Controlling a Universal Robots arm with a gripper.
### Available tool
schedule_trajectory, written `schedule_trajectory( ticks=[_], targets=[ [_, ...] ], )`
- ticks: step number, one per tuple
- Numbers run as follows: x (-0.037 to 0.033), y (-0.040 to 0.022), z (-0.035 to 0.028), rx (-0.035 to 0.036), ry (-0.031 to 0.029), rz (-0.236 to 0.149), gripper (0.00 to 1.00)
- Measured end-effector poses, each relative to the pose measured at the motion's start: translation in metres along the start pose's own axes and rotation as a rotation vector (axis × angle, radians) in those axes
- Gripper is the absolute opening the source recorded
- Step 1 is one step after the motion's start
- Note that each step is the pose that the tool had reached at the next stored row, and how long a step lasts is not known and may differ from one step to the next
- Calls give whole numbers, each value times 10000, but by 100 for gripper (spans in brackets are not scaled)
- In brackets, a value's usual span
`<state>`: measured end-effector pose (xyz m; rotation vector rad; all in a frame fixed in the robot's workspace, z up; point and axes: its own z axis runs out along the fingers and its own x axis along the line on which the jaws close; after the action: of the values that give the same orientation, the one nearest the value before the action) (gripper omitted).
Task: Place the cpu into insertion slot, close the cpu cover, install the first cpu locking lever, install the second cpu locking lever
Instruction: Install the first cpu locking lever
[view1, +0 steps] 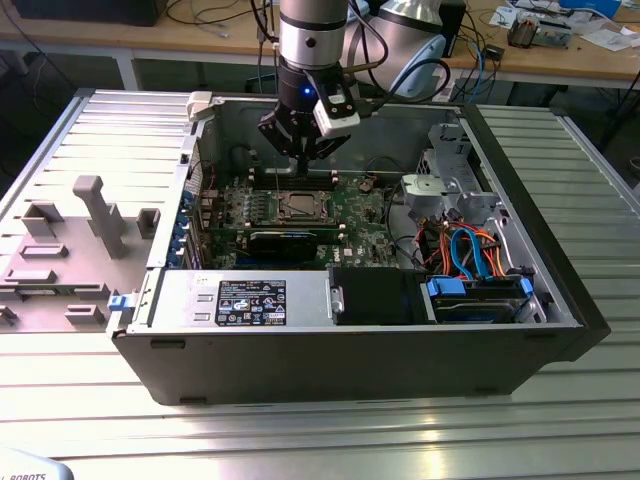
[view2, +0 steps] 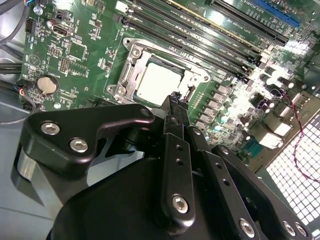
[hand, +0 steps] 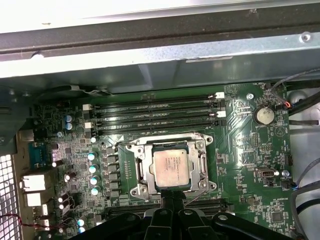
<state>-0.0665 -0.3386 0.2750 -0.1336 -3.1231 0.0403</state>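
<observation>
In both wrist views the silver-grey cpu (hand: 172, 167) (view2: 157, 82) lies flat in the insertion slot (hand: 148, 172) in the middle of the green motherboard (hand: 250, 150). The silvery cpu cover (hand: 204, 162) (view2: 131, 62) lies down around it, with the chip showing through its window. A thin wire lever (hand: 200, 135) runs along one edge of the socket. My gripper (hand: 173, 198) (view2: 175, 101) hangs just above the socket's edge, fingers pressed together with nothing between them. In the exterior view the gripper (view1: 303, 170) hovers over the cpu (view1: 300, 205) inside the open computer case.
Long black memory slots (hand: 155, 117) run beside the socket. The grey case wall (hand: 150, 60) rises behind the board. A black card (view1: 290, 240), a power supply (view1: 240, 300), a drive cage (view1: 450, 190) and coloured cables (view1: 470, 250) crowd the case.
</observation>
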Motion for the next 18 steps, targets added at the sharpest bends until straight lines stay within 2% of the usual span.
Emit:
schedule_trajectory(
  ticks=[18],
  targets=[
    [0, 0, 1, 5, -8, -312, 11]
  ],
)
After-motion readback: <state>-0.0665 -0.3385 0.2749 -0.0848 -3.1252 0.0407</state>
